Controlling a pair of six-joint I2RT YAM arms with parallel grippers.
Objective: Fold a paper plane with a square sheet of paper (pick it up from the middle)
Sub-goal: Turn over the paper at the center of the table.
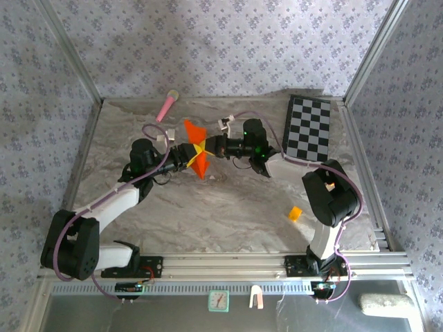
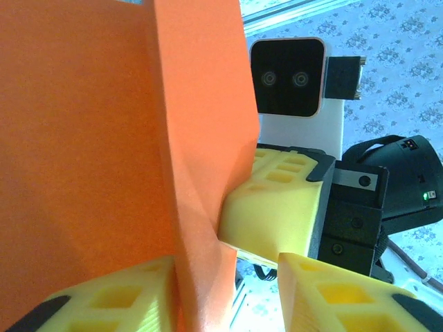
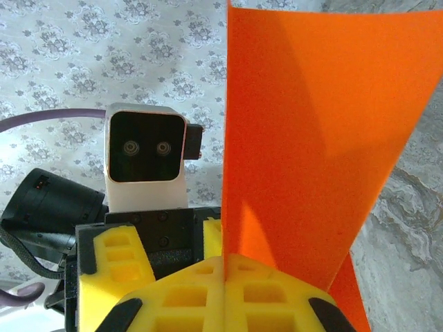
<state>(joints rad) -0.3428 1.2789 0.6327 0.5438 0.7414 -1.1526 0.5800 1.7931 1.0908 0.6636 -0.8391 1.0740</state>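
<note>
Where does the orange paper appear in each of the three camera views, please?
Top external: the orange paper sits near the picture's centre, slightly left of the middle.
Left wrist: it covers the left half, with a fold running from top to bottom.
Right wrist: it stands upright in the right half, rising from the bottom centre.
Shared landmark: the floral wallpaper in the background.

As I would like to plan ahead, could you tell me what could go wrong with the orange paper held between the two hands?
The left hand straddles the paper with one finger off it; closing away from the crease could skew or crumple the fold. The right hand is pinched on the paper right beside it, so the two hands might collide.
</note>
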